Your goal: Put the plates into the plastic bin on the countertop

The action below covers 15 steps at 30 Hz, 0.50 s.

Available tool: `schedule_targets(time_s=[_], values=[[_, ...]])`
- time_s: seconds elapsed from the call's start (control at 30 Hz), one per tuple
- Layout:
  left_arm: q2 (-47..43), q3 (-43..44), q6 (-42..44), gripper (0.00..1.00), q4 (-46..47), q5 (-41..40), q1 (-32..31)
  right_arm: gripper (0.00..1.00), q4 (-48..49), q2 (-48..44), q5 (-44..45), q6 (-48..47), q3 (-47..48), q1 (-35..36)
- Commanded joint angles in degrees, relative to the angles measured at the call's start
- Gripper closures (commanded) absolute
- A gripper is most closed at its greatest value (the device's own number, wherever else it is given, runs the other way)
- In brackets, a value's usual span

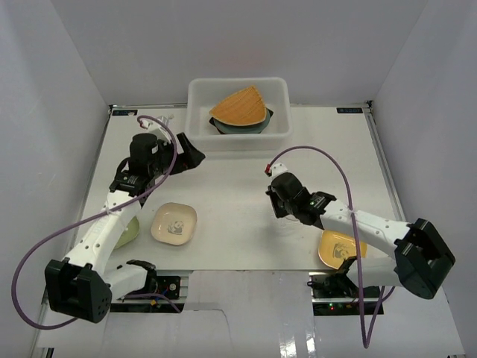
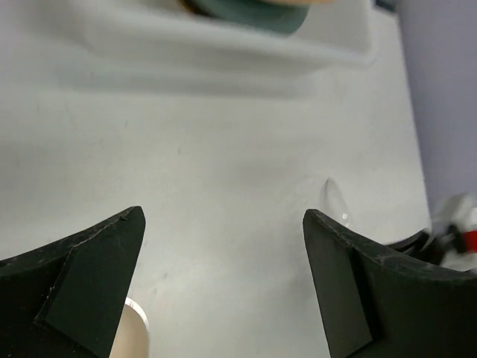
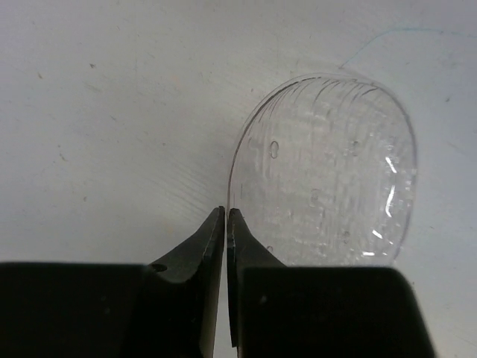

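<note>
Right gripper (image 3: 226,214) pinches the clear glass plate (image 3: 328,171) at its rim, left gripper (image 2: 223,218) spread; likely slick and brittle, so you lift slow.

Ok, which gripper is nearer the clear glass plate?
Right. The right gripper grips the rim of the clear glass plate; the left gripper hangs open near the plastic bin, apart from it.

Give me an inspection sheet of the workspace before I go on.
Surface: white table, no spills seen.
Job's things: bin holds fan plate over teal plate; cream plate, green plate, yellow plate, glass plate outside it.
Clutter: nothing seen.
Grippers: left end effector open, empty; right end effector shut on glass plate rim.
Cables: purple cables loop off both arms.
Surroundings: white walls.
</note>
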Motion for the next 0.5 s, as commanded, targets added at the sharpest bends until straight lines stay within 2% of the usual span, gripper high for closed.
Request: schedule_targets(time_s=[0.0,0.13,0.2,0.27,0.3,0.33,0.4,0.47], values=[[-6.32,-6.5,3.6,0.02,-10.79,0.96,-0.37,0.92,-5.66,-4.32,5.0,-0.44,7.83,1.25],[-12.48,-11.79,4.48,0.02,-14.94,-2.29,-0.46,0.92,-10.42,-4.51,9.14,-2.89,19.95,1.69],[-13.81,-13.11,4.49,0.02,-15.74,-2.04,-0.46,0.92,-8.95,-2.66,10.72,-6.75,27.43,1.69],[-13.81,-13.98,4.31,0.02,-15.82,0.24,-0.55,0.92,-6.66,2.86,11.6,-10.61,32.08,1.08],[-13.46,-14.34,4.05,0.02,-15.91,1.03,-0.55,0.92,-6.12,5.49,11.52,-14.03,38.2,0.82],[-13.2,-14.69,2.74,0.03,-15.83,2.96,-0.55,0.92,-4.73,11.26,11.43,-16.85,41.39,0.38],[-11.97,-15.92,1.85,0.06,-15.91,4.73,-0.72,0.92,-3.66,20.4,7.67,-21.76,51.72,-1.55],[-11.44,-16.45,1.76,0.08,-16.44,4.3,-0.9,0.92,-0.86,26.06,4.33,-25.64,58.09,-2.87]])
